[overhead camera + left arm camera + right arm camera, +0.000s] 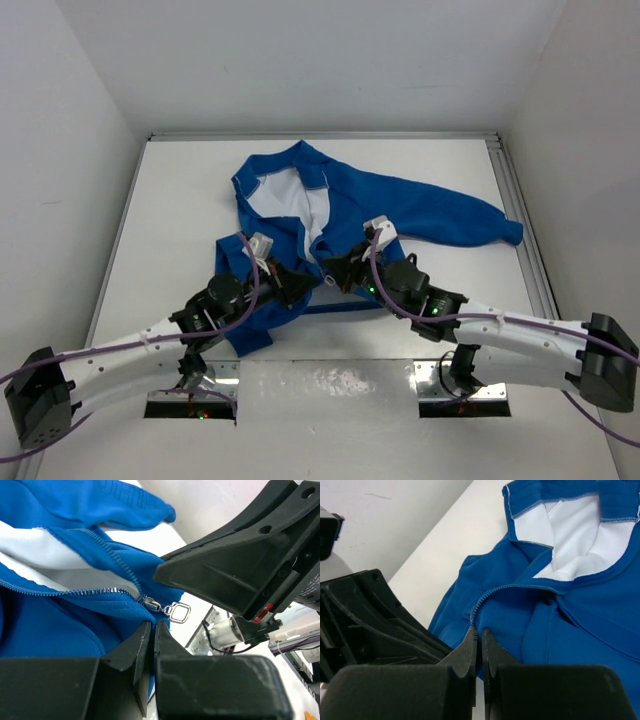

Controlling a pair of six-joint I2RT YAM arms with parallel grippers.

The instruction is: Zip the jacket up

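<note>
- left gripper point(152, 630) clenched on jacket point(60, 625) hem, low centre, likely anchoring fabric below zipper pull point(172, 610)
- right gripper point(479, 639) clenched beside it, pinching the jacket's edge

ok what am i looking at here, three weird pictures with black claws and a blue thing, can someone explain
These are three views of one moment. The wide picture comes from a fixed camera above and behind two robot arms bolted at the near edge of a white table. The other two come from small cameras on each wrist, so the black wedges at the bottom of each are that arm's own fingers.

On the table lies a bright blue jacket with white lining, one sleeve stretched out to the right, its front mostly unzipped.

The left tool and the right tool meet at the bottom of the jacket's front, both shut. The left one sits just below the small metal zipper pull, with its tips at the blue hem; the pull itself hangs free. The right one sits at the fabric edge beside the zipper, pinching the cloth.
</note>
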